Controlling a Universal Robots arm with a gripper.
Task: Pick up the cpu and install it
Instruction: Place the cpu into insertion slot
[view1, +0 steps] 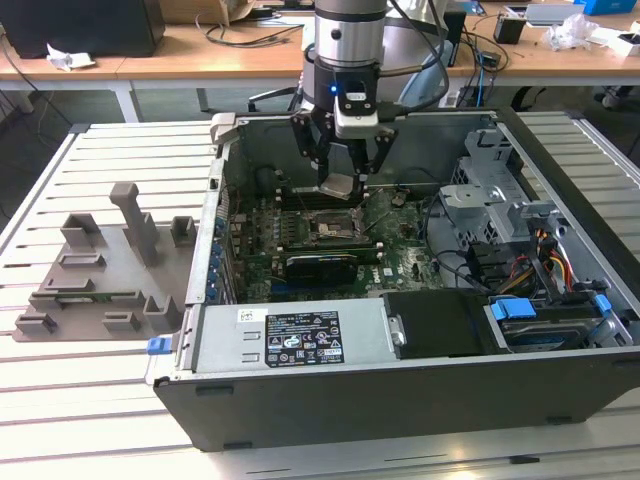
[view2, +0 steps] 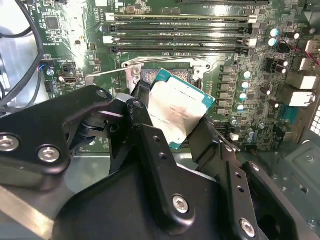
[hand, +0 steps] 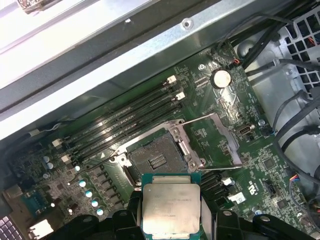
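The gripper (view1: 340, 183) has its jaws clamped on the cpu (hand: 171, 207), above the open socket (hand: 156, 160). Seating it well likely needs its edges squared to the socket, kept level, unforced.

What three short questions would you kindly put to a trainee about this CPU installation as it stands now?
1. True or false: the hand is shut on the cpu.
2. Fill in: the open socket on the motherboard holds ____.
3. Choose one. The cpu is: A seated in the socket; B held in the air, clear of it; C lying flat beside it.
Key: 1 true; 2 nothing; 3 B.
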